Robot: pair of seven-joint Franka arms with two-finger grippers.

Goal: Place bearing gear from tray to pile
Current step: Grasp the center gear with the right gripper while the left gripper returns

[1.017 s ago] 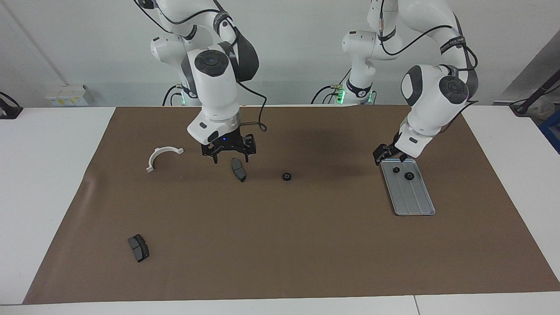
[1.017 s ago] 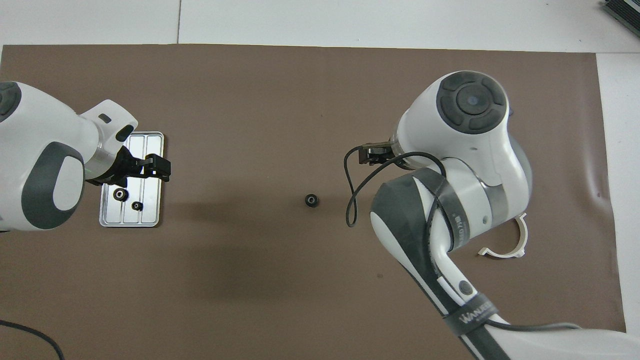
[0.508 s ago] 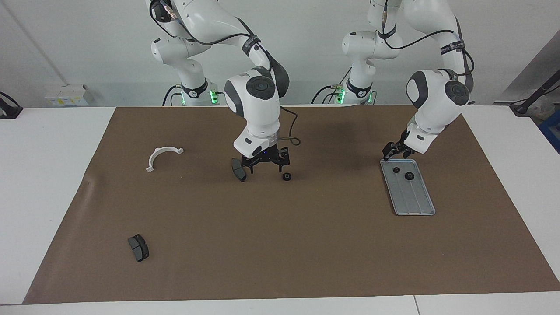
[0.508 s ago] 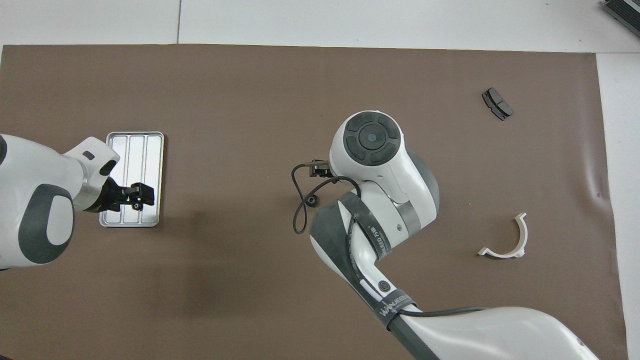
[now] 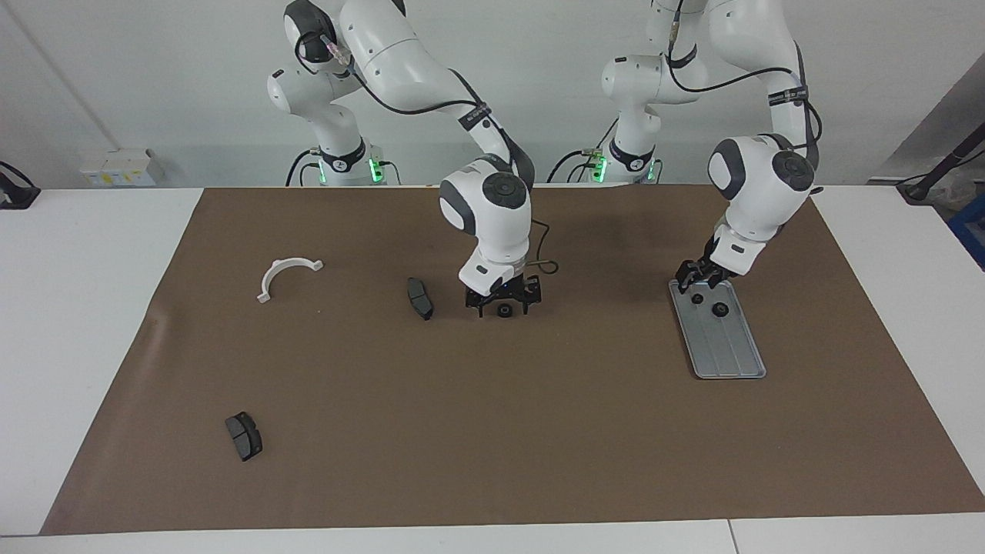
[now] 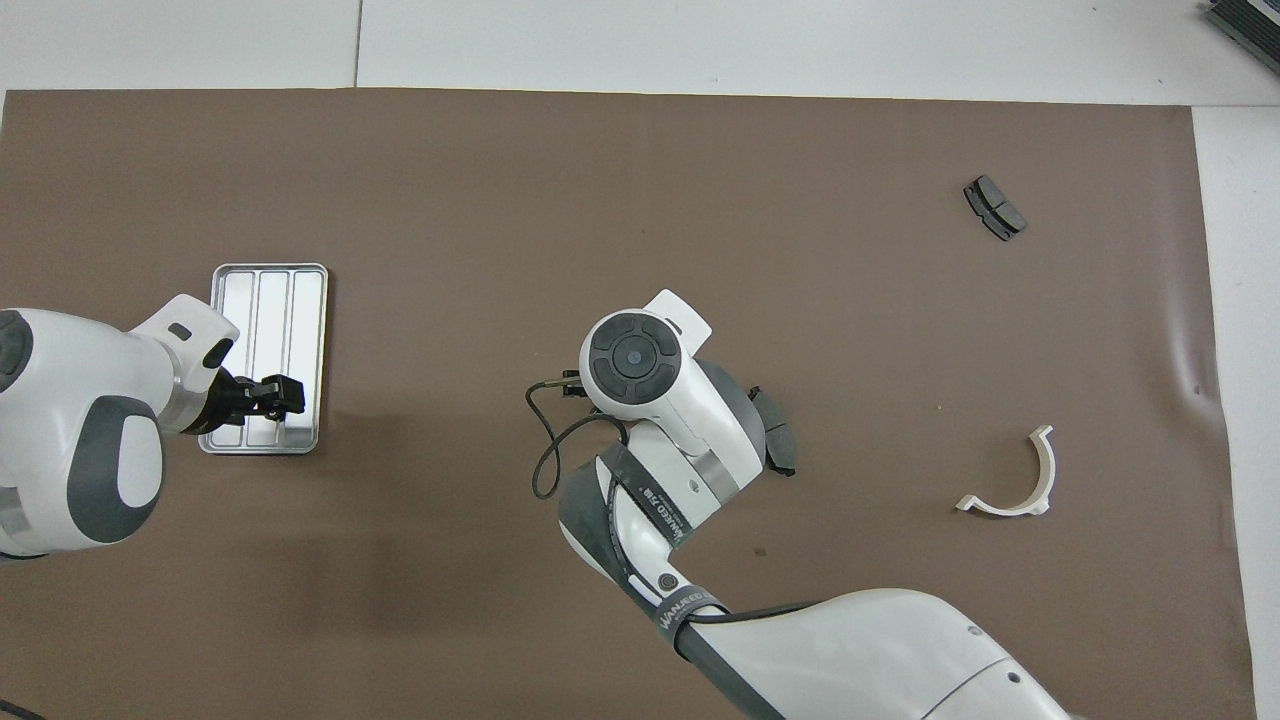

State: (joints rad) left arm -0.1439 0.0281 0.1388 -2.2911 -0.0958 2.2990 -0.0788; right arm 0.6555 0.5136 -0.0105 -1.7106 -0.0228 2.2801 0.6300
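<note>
- Right arm has swung off the brake pad (image 5: 419,298) toward the mat's middle. The right gripper (image 5: 504,303) is now down low over the loose gear (image 5: 504,311) on the mat (image 5: 539,431), jaws released and standing either side of it, nothing held.
- Left gripper (image 5: 699,278) has dropped to the end of the tray (image 5: 727,346) nearer the robots, just above the small gear (image 5: 696,298). It's fairly open, but we can't tell whether it's closing, and we see nothing lifted yet.
- The task's things, i.e. the small gear and the bigger gear (image 5: 720,309), both lie in the tray at the end nearer the robots, toward the left arm's end of the bench (image 5: 92,308).
- Our read: the pick from the tray is about to start and no transfer is done. The right arm looks busy w/ the loose gear, not the tray.
- Around: the pile is a wide scatter, w/ the brake pad just beside the loose gear toward the right arm's end. The white bracket (image 5: 287,275) is further that way, and a second pad (image 5: 243,435) is well apart, farther from the robots.
- In the way: the tray rim sits close to the left gripper, and the two tray gears lie near each other, so one could get nudged. The right arm occupies mid-mat, i.e. a likely drop zone.
</note>
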